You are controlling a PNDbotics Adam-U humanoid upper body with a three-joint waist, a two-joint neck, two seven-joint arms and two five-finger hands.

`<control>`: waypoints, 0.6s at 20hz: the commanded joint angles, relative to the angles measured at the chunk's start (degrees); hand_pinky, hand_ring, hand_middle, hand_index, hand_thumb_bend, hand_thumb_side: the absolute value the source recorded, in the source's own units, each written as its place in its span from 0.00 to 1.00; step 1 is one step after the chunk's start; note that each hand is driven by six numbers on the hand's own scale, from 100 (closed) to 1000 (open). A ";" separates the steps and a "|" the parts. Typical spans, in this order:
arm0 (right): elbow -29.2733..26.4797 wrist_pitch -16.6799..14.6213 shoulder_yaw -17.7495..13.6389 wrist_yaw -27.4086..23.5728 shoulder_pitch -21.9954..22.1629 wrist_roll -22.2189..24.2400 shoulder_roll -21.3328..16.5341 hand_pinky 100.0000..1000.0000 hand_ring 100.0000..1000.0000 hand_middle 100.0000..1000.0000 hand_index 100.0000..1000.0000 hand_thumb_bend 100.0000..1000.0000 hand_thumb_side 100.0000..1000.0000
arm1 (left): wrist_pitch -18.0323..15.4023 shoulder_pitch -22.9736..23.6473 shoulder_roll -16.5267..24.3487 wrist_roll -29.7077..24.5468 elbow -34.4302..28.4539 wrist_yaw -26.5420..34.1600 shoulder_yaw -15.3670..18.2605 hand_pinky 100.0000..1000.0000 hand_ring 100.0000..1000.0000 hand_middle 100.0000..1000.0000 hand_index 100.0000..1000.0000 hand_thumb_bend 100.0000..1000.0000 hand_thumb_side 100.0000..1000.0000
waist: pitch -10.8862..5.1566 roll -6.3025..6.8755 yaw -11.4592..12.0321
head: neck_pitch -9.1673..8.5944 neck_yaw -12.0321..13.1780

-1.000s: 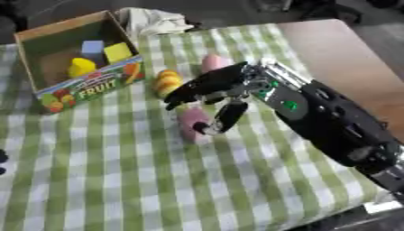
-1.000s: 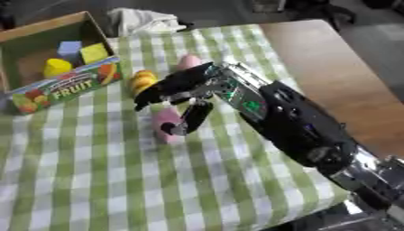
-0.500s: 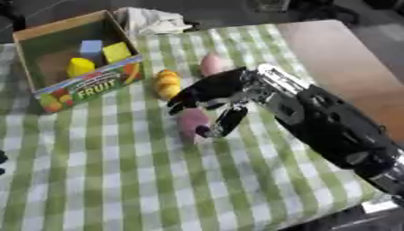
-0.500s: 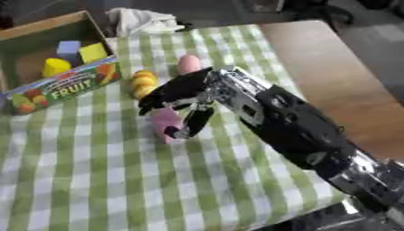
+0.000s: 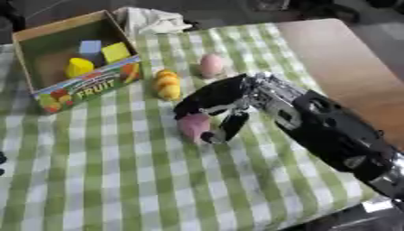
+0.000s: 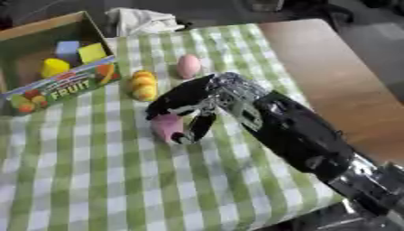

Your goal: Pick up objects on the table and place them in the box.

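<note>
A pink rounded object [image 5: 192,126] lies on the green checked cloth near the middle. My right hand [image 5: 223,96] reaches in from the lower right and curls over it, fingers on its top and far side and thumb [image 5: 229,129] against its right side. A pink egg shape [image 5: 211,65] and a yellow-orange object [image 5: 167,84] lie just beyond the hand. The cardboard fruit box [image 5: 91,88] stands at the upper left and holds a blue cube [image 5: 90,47], a yellow cube [image 5: 115,51] and a yellow piece [image 5: 78,67]. A dark sliver of my left hand [image 5: 2,159] shows at the left edge.
A crumpled white cloth [image 5: 154,20] lies behind the box. Bare brown tabletop [image 5: 347,63] runs along the right of the checked cloth. The cloth's near-left area [image 5: 94,180] holds nothing.
My right hand's fingers have come down and curled closer round the pink object, which has stayed in place. The other objects have not moved.
</note>
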 commanded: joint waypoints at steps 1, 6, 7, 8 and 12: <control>0.82 -5.93 -1.19 1.41 -0.67 4.20 -0.78 0.88 0.91 0.78 1.00 0.08 0.11 | 0.00 -0.22 0.35 -0.08 -1.20 -0.21 0.28 0.59 0.62 0.54 0.80 0.00 0.73 | -0.64 0.12 -0.06 | -0.42 -0.18; -1.69 -3.95 -3.98 -2.16 -1.32 -0.17 -0.99 0.82 0.78 0.50 1.00 0.00 0.07 | 0.00 -0.23 0.32 -0.02 -1.20 -0.16 0.35 0.59 0.63 0.54 0.80 0.00 0.73 | -0.76 0.12 -0.10 | -0.44 -0.11; -2.33 -3.47 -4.32 -3.04 -1.49 -1.07 -1.25 0.81 0.76 0.49 0.99 0.00 0.06 | 0.01 -0.24 0.35 -0.01 -1.20 -0.15 0.35 0.59 0.63 0.54 0.80 0.00 0.73 | -0.78 0.10 -0.08 | -0.43 -0.11; -2.80 -2.93 -4.66 -3.91 -1.73 -1.94 -1.45 0.81 0.75 0.49 0.98 0.00 0.04 | 0.02 -0.25 0.35 -0.01 -1.20 -0.13 0.34 0.59 0.63 0.54 0.80 0.00 0.73 | -0.81 0.09 -0.03 | -0.44 -0.16; -3.32 -0.63 -6.07 -7.35 -4.04 -5.39 -2.31 0.81 0.74 0.49 0.97 0.00 0.00 | 0.02 -0.46 0.22 -0.24 -1.20 0.08 0.10 0.59 0.63 0.54 0.80 0.00 0.73 | -0.96 0.15 0.56 | -0.55 -0.43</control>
